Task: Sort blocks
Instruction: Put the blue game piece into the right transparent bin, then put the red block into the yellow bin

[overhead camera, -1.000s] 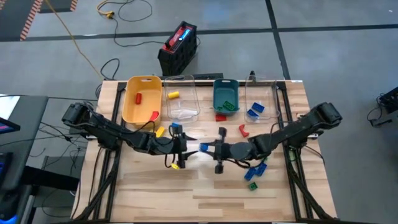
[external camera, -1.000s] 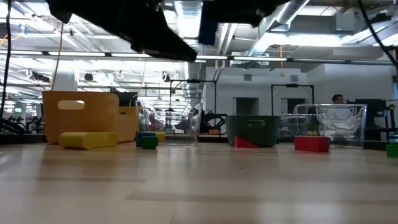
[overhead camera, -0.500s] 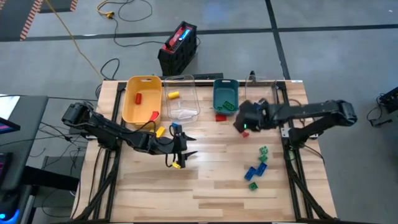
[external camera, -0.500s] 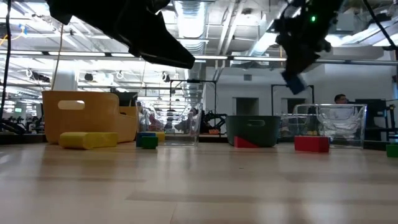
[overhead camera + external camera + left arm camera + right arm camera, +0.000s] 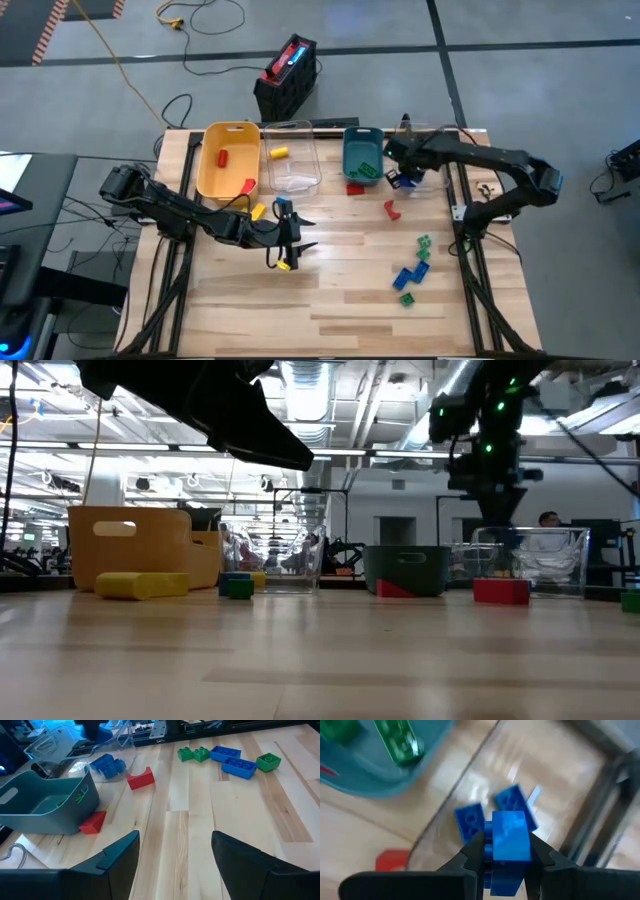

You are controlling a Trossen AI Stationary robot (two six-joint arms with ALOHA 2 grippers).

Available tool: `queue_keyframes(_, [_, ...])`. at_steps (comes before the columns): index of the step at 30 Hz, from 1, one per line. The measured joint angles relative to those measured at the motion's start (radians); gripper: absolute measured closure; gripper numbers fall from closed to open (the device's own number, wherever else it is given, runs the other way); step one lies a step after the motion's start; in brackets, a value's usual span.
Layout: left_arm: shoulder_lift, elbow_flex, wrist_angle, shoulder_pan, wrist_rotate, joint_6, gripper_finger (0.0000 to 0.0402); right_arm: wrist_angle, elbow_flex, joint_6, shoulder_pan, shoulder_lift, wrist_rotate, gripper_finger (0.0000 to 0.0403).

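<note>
My right gripper (image 5: 404,177) hangs over the right-hand clear bin (image 5: 432,158), shut on a blue block (image 5: 510,842). Two more blue blocks (image 5: 470,822) lie in that bin below it. My left gripper (image 5: 302,236) hovers open over the table's middle (image 5: 175,855), touching nothing. Loose blocks rest on the table: a red arch (image 5: 390,209), a red brick (image 5: 355,187), green and blue ones (image 5: 408,272), and yellow ones (image 5: 257,211). In the low view the right gripper (image 5: 497,480) reaches down to the bin's rim. My right gripper pinches the blue block by its two opposite side faces (image 5: 492,845), one finger (image 5: 474,854) on each side. It comes from above, pointing down into the clear bin. The block is lifted clear, above the blue blocks lying in the bin.
Along the far edge stand a yellow bin (image 5: 228,158) with red blocks, a clear bin (image 5: 292,160) with a yellow block, and a teal bin (image 5: 363,152) with a green block (image 5: 397,740). A black case (image 5: 287,76) sits on the floor beyond. The near half of the table has free room.
My right gripper has come down from above the table's middle, beside the left gripper, and swung toward the far right edge, carrying the blue block lifted clear to above the right-hand clear bin. It stayed shut on the block.
</note>
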Motion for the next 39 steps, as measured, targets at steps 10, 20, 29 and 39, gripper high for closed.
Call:
queue_keyframes(10, [0.0,0.0,-0.04,0.0,-0.001,-0.033,0.0161,-0.002,0.0,-0.114,-0.066,0.069,-0.106,0.0219])
queue_keyframes(20, [0.0,0.0,-0.043,0.0,-0.003,0.009,0.0161,-0.034,0.047,-0.144,0.109,-0.107,0.001,0.0167])
queue_keyframes(29, [-0.001,0.0,-0.03,0.008,-0.003,0.042,0.0161,0.002,0.048,0.227,0.593,-0.096,0.026,0.0171])
queue_keyframes(39, [-0.001,0.0,0.002,0.005,0.047,0.076,0.0161,-0.008,0.046,0.412,0.661,0.198,-0.006,0.0171])
